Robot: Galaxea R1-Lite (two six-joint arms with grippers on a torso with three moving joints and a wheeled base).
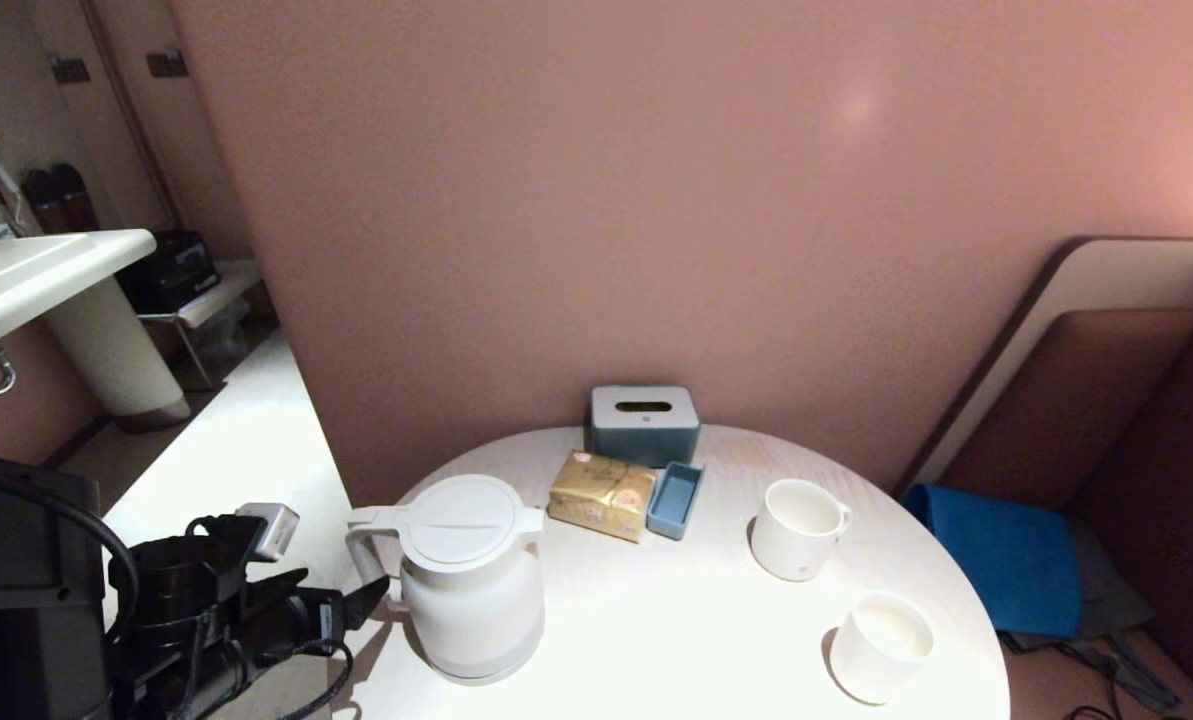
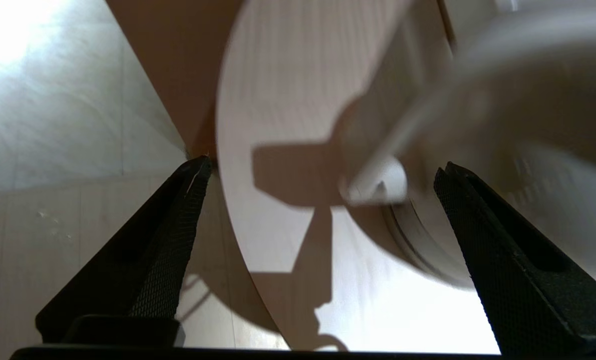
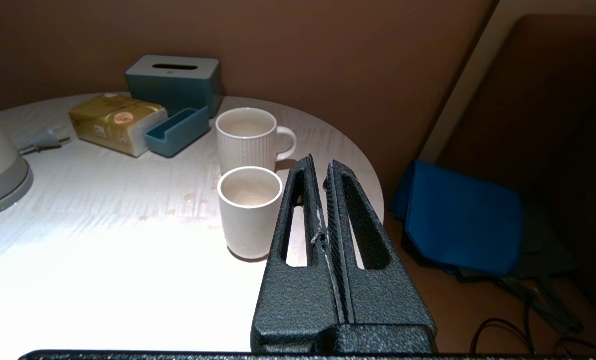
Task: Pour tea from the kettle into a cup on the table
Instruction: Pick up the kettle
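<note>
- The left gripper (image 2: 322, 170), black jaws spread wide and empty, hangs at the table's left edge just beside the loop handle (image 1: 361, 545) of the large white jug-shaped kettle (image 1: 471, 580).
- The step in hand appears to be the reach for the kettle; next, the jaws must straddle the handle and close.
- The small plain white cup (image 1: 881, 645) stands well apart, near the right rim of the round pale wood-grained table (image 1: 676, 620).
- The right gripper (image 3: 322, 172), jaws pressed together, idles beside that cup.
</note>
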